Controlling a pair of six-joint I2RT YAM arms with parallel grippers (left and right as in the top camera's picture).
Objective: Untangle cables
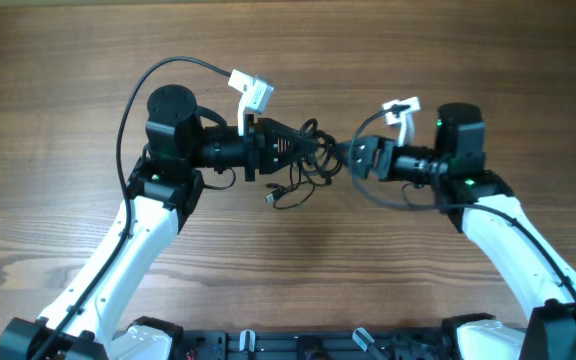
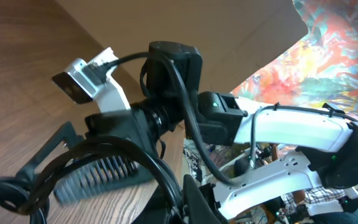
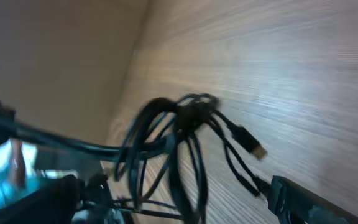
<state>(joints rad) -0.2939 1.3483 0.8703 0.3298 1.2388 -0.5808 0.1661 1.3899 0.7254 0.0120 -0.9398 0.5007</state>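
Observation:
The cables (image 1: pixel 303 165) are a small tangle of thin dark cords hanging between the two arms above the wooden table (image 1: pixel 298 50), with a plug end (image 1: pixel 271 198) dangling low. My left gripper (image 1: pixel 301 148) points right and is shut on a strand of the tangle; in the left wrist view its dark jaws (image 2: pixel 182 200) pinch a black cord (image 2: pixel 148 165). My right gripper (image 1: pixel 351 156) faces it from the right, open. In the right wrist view the cables (image 3: pixel 182 121) loop between its spread fingers (image 3: pixel 294 198), and a gold-tipped plug (image 3: pixel 254 147) sticks out.
Thicker black arm cables (image 1: pixel 153 75) arc over the left arm. White camera mounts (image 1: pixel 251 93) sit on each wrist. The right arm (image 2: pixel 291 127) fills the left wrist view, close to my left jaws.

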